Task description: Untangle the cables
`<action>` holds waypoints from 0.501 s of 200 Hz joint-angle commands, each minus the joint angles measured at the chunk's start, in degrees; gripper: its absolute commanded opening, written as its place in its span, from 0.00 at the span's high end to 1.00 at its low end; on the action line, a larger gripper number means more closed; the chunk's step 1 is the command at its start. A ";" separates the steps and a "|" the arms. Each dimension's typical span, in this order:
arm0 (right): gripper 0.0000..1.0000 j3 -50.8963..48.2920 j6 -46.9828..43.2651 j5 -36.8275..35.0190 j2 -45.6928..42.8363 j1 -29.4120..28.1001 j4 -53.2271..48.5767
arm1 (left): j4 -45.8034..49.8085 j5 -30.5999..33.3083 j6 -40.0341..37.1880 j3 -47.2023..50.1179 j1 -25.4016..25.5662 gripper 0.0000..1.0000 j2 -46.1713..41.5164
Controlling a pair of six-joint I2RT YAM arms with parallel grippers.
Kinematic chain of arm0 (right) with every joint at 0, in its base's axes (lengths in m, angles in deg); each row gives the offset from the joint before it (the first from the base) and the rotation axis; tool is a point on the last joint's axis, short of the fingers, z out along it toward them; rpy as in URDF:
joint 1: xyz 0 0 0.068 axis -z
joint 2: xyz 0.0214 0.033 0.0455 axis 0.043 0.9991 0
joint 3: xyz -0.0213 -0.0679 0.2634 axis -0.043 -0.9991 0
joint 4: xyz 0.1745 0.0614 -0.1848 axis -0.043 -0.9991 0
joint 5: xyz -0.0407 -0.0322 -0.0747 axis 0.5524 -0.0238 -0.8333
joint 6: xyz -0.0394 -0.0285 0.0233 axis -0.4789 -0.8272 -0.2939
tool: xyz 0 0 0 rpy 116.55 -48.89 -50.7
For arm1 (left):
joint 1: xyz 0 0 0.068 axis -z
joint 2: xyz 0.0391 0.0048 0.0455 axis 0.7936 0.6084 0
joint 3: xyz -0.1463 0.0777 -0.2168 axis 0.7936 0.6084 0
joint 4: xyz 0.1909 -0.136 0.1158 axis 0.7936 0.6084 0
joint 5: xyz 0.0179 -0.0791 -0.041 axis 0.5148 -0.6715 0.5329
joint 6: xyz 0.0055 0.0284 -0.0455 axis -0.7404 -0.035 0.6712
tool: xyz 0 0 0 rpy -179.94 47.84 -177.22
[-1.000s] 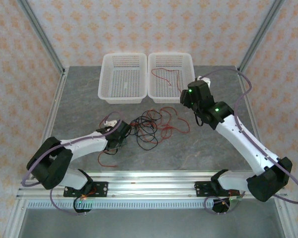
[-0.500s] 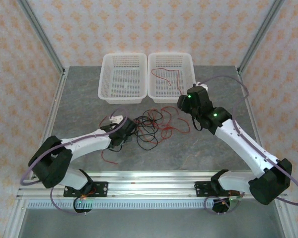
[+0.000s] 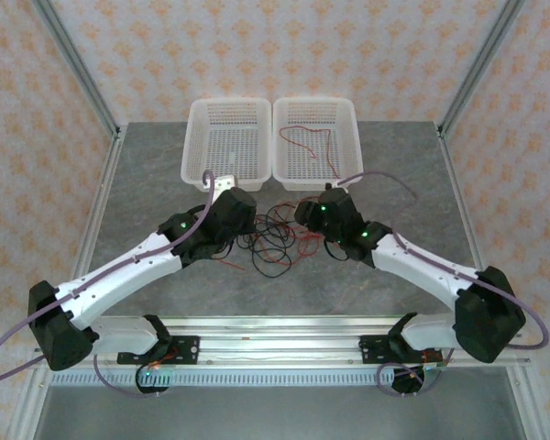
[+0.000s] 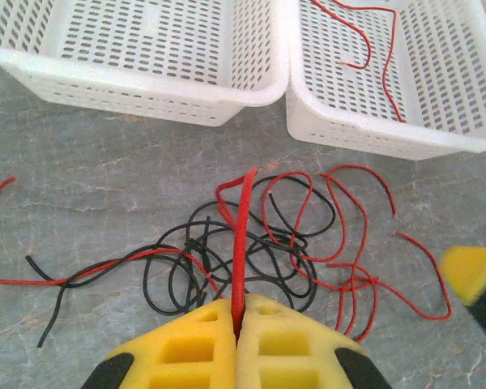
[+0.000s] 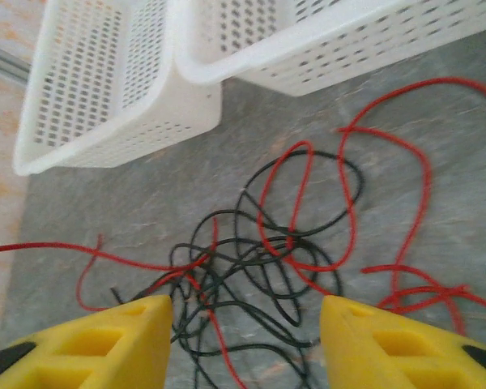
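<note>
From above, your left gripper sits at the left edge of the cables, a red-and-black tangle on the grey table. Your right gripper leans in at the tangle's right edge. You cannot read either claw's gap from up here. Just behind the tangle stand the left basket and the right basket, side by side and touching, with 1 red strand lying in the right one. On the left wrist camera, your left gripper has its yellow pads pressed tight together, and 1 red cable is pinched in the seam, rising straight out of it over the cables. A yellow fingertip of the other arm pokes in at the right edge, beside the red loops. The red strand shows in the right basket. On the right wrist camera, your right gripper stands wide, gripping nothing, its 2 yellow fingers hanging apart over the cables, which lie on the table in front of both baskets.
</note>
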 commanded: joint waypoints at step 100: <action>0.51 -3.85 11.76 -8.26 12.78 -3.01 16.94 | 6.95 4.21 -8.89 -19.90 2.56 1.00 2.15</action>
